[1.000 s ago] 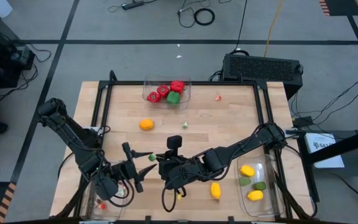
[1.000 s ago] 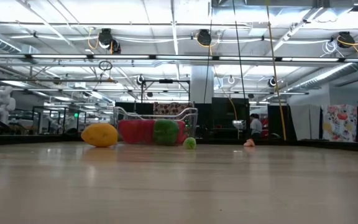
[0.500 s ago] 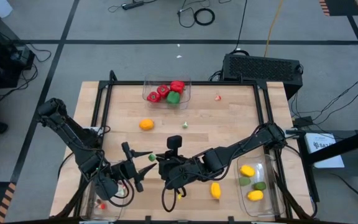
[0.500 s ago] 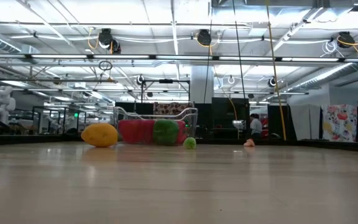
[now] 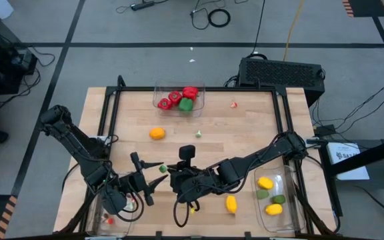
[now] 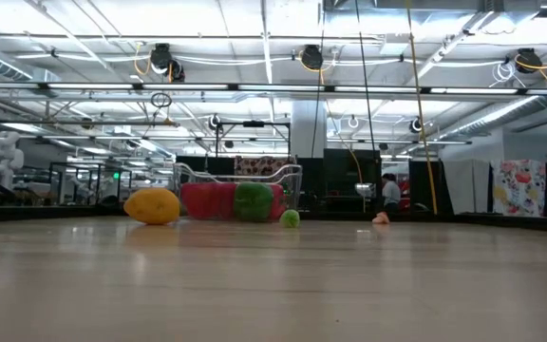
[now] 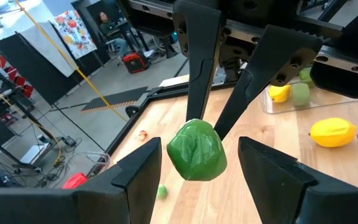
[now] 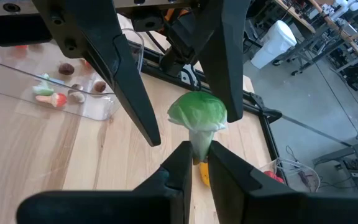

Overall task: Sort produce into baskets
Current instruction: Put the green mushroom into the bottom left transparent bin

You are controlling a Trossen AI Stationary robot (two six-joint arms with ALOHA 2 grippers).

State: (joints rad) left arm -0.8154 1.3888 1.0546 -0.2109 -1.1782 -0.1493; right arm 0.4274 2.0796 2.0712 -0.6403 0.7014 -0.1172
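A small green leafy vegetable (image 8: 197, 112) with a white stalk hangs in the air over the table's near middle. It shows as a green speck in the high view (image 5: 162, 168). My right gripper (image 8: 199, 155) is shut on its stalk. My left gripper (image 7: 197, 158) faces it from the table's left, open, with one finger on either side of the green head (image 7: 196, 149) and a gap showing at each. Three clear baskets stand on the table: far (image 5: 179, 99), right (image 5: 279, 200) and near left (image 5: 112, 217). Neither gripper shows in the low view. My right gripper pinches the white stalk (image 8: 199, 142) just below the green head between its two fingers. It comes from the table's right, slanting a little downward. The vegetable is lifted clear of the table, its leafy head pointing away from the fingers toward my left gripper.
Loose on the table lie an orange (image 5: 157, 133), a lemon (image 5: 231, 203), a small green bit (image 5: 198, 133) and a red bit (image 5: 233, 104). The far basket holds red and green peppers, the right one lemons and limes, the near left one tiny bits (image 8: 55, 96).
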